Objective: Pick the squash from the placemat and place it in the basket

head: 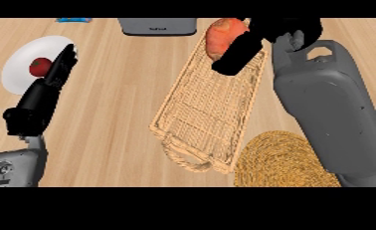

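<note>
Writing: only candidate is a small dark mark on the front of the grey appliance [158, 26] at the table's far edge, too small to read. No other labels or brands legible. Blue item [73, 20] at the far left edge is mostly cut off, can't identify it. Containers: long woven basket [209, 109] sits mid-table [110, 114], angled, loop handle at the near end. The squash [223, 36], orange, is at the basket's far end, overlapping the far rim; can't tell if it rests on the weave or sits just above it. Rest of the basket shows bare weave. Right robot hand [246, 50] is right against the squash, covers its right side and reaches over the basket's far right corner; can't tell whether it grips the squash or is off it. Grey right forearm [323, 104] runs down the right side, partly over the round woven placemat [283, 167], which lies just beside the basket's near right corner; no squash on its visible part. White plate [22, 59] at far left carries a red tomato [40, 66]. Left robot hand [44, 92] is open, straight fingers [62, 64] pointing up across the plate's right edge, just beside the tomato, holding nothing.
</note>
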Available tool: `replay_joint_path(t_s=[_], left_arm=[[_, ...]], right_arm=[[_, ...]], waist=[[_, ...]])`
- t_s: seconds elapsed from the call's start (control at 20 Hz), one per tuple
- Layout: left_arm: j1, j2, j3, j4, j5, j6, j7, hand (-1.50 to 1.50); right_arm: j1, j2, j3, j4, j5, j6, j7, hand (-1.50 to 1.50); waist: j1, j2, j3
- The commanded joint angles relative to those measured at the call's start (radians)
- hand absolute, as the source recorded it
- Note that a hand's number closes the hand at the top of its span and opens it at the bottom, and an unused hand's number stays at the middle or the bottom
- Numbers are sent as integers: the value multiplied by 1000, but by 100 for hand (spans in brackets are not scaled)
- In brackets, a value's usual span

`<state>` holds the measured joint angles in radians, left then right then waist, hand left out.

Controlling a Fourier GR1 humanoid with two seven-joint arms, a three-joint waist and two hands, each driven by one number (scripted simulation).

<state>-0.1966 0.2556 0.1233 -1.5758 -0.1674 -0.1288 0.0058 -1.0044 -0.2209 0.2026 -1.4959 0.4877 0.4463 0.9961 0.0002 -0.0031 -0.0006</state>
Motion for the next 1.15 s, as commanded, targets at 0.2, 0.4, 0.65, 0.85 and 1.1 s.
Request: replay_joint_path(t_s=[0.2,0.4,0.65,0.85,1.1], left_arm=[[-5,19,19,-44,16,-26,32,0],[-47,14,22,2,12,-13,42,0],[2,0,9,16,0,-11,-27,0],[-15,-18,-3,-22,-11,9,35,0],[26,-4,15,-24,-3,-4,9,0]], right_arm=[[-12,58,-84,16,-10,-11,59,-150],[16,108,-192,-78,23,-219,43,-150],[21,86,-325,-120,95,-382,35,-150],[82,11,-445,-176,83,-411,4,-150],[216,-66,-574,-346,11,-373,8,-150]], waist=[[6,1,0],[-4,0,2],[-6,1,1],[-14,0,2],[-21,-4,1]])
